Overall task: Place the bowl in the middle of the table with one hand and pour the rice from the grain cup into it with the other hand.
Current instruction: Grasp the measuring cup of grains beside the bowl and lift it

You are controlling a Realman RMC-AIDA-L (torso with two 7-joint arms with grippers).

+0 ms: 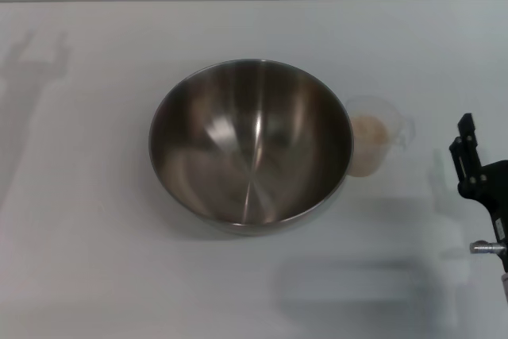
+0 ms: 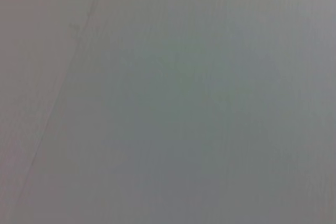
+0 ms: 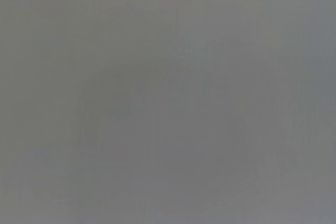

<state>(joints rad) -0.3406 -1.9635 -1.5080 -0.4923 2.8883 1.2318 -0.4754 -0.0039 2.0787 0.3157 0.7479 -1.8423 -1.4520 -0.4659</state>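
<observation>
The stainless-steel bowl [image 1: 251,142] stands upright in the middle of the white table [image 1: 95,260], and its inside shows no grains. The clear grain cup [image 1: 375,134] stands upright just right of the bowl, close to its rim, with pale rice [image 1: 368,131] in it. My right gripper [image 1: 467,148] is at the right edge of the head view, to the right of the cup and apart from it. My left gripper is out of view; only its shadow falls on the table at the far left. Both wrist views show only a plain grey surface.
The table's far edge [image 1: 254,1] runs across the top of the head view. A faint shadow of the right arm lies on the table in front of the bowl.
</observation>
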